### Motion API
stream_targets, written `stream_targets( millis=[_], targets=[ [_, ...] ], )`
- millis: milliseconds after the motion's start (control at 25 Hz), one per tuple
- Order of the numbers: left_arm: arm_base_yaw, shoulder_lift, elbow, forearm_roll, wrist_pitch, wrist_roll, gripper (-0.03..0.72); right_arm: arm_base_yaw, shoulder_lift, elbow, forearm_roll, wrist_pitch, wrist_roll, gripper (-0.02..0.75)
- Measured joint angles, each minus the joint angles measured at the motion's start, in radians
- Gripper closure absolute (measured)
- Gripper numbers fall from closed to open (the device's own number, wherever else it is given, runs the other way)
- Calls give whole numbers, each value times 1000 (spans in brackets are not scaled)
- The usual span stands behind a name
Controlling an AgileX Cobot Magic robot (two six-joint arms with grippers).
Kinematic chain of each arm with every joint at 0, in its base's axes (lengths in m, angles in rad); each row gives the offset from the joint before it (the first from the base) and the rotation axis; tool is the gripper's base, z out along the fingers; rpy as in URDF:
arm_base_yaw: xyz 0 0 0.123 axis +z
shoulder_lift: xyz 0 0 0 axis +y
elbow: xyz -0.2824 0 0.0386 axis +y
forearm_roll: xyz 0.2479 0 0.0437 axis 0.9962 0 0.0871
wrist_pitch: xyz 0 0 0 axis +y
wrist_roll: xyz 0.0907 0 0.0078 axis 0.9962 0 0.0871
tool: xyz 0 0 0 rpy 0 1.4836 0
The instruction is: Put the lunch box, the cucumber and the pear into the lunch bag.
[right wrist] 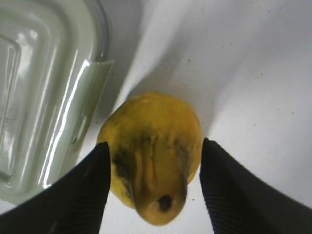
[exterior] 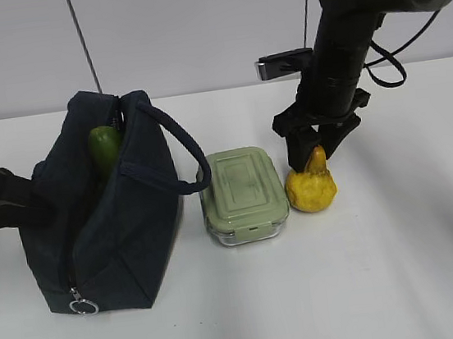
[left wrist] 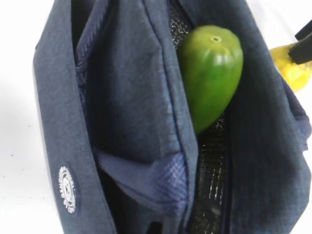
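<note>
Pear point(right wrist: 151, 156) lumpy yellow, brown-blotched (stem end up) | right gripper point(right wrist: 152, 187) fingers spread, flanking it | left gripper's fingers: closed

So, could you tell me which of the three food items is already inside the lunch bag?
The cucumber: its green end pokes out of the open lunch bag. The lunch box and the pear sit on the table beside it.

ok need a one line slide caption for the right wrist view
Open right end effector straddling the yellow pear on the white table, with the green-lidded lunch box beside it.
</note>
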Motion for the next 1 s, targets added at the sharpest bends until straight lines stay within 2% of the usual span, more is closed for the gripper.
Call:
stream_targets(
  millis=[80,240,280,360,520,600,760,840,1000],
  targets=[
    [0,0,0,1,0,0,704,0,0,2,0,-2,2,314],
    [0,0,0,2,0,0,704,0,0,2,0,-2,4,522],
    [0,0,0,2,0,0,704,0,0,2,3,-2,4,554],
    [0,0,0,2,0,0,704,0,-11,4,0,-2,6,582],
    [0,0,0,2,1,0,704,0,-89,-16,43,-2,-11,589],
    [0,0,0,2,1,0,704,0,-153,-53,145,-2,-59,591],
    [0,0,0,2,1,0,704,20,-250,-123,546,-2,-275,591],
    [0,0,0,2,1,0,704,59,-260,-140,702,-2,-364,591],
    [0,0,0,2,1,0,704,164,-244,-142,764,6,-447,591]
  ],
)
